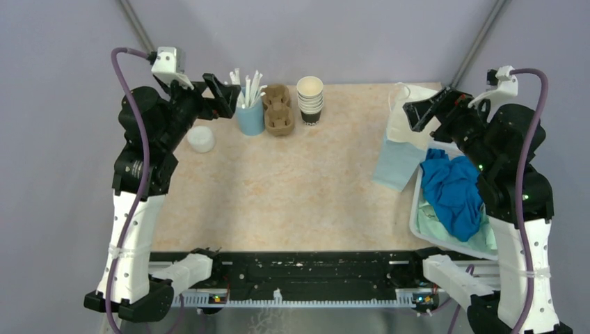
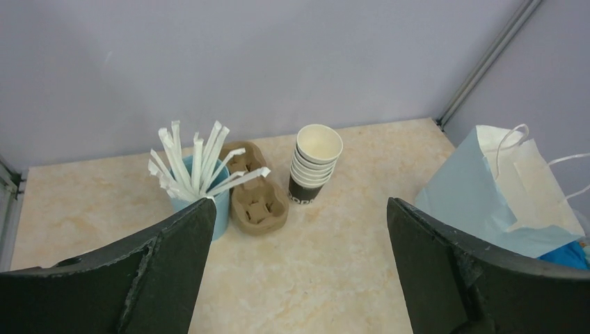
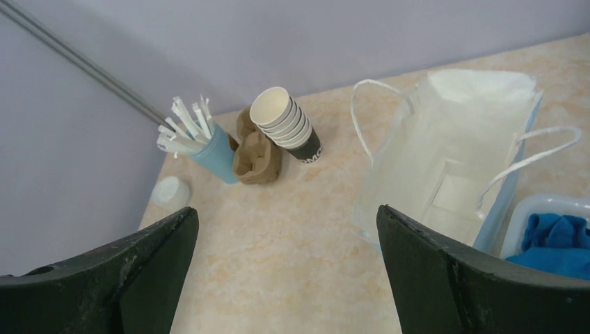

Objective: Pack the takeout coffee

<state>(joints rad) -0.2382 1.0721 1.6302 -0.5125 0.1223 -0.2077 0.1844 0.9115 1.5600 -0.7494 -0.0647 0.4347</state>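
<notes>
Robotics lab test cell for sure: plain grey backdrop (image 1: 299,35), metal frame pole (image 1: 481,35), black mounting rail (image 1: 306,275) along the beige surface (image 1: 292,188).

Cups: dark cup stack (image 1: 310,101), cream insides, upper centre of the worktop (image 1: 278,202).
Carrier: brown pulp carrier (image 1: 279,111) just left of it, beside the blue straw cup (image 1: 249,117).
Lids: white lids (image 1: 201,139), left side.
Bag: light blue bag (image 1: 396,158), right side, next to the bin (image 1: 416,217) holding blue cloth (image 1: 452,188).
Pincers: left pincer (image 1: 224,94) upper left, right pincer (image 1: 421,115) upper right, jaws apart.
</notes>
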